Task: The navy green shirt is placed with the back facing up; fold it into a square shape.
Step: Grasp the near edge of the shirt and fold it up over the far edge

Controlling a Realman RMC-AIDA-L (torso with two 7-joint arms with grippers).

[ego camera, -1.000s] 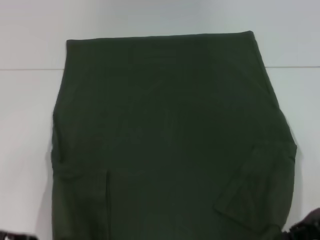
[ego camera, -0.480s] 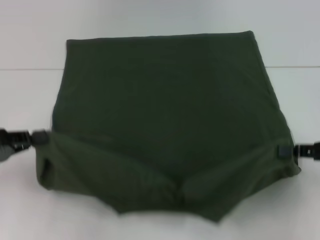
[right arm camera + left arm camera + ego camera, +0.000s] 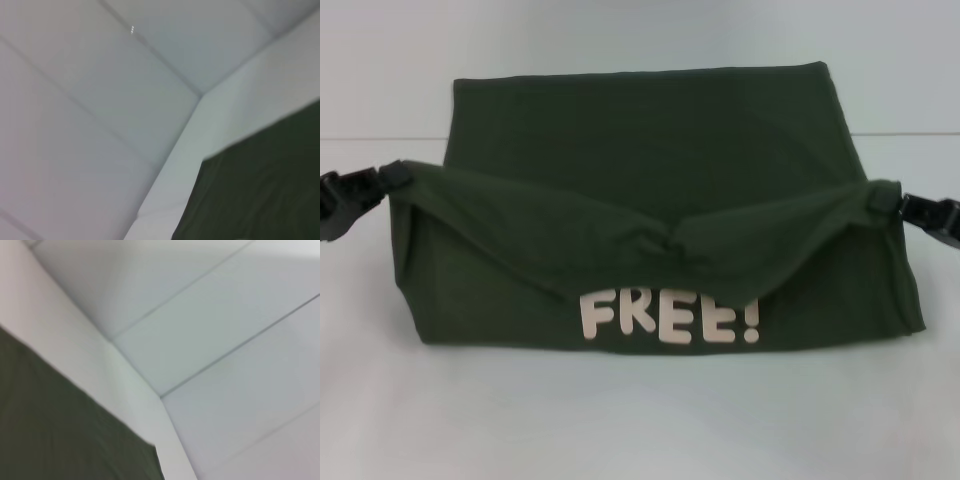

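The navy green shirt [image 3: 650, 130] lies on the white table, its near part lifted and carried toward the far hem. The raised flap sags in the middle and shows cream "FREE!" lettering [image 3: 668, 318] on its underside. My left gripper [image 3: 388, 178] is shut on the flap's left corner, my right gripper [image 3: 882, 198] on its right corner. Each wrist view catches only a dark edge of the shirt [image 3: 60, 435] [image 3: 265, 185] against pale surfaces.
White table [image 3: 640, 420] surrounds the shirt, with bare surface in front and at both sides. A thin seam line [image 3: 370, 138] crosses the table behind the grippers.
Both grippers have risen and moved away from me with the shirt's near edge, folding it over. The "FREE!" lettering has come into view.
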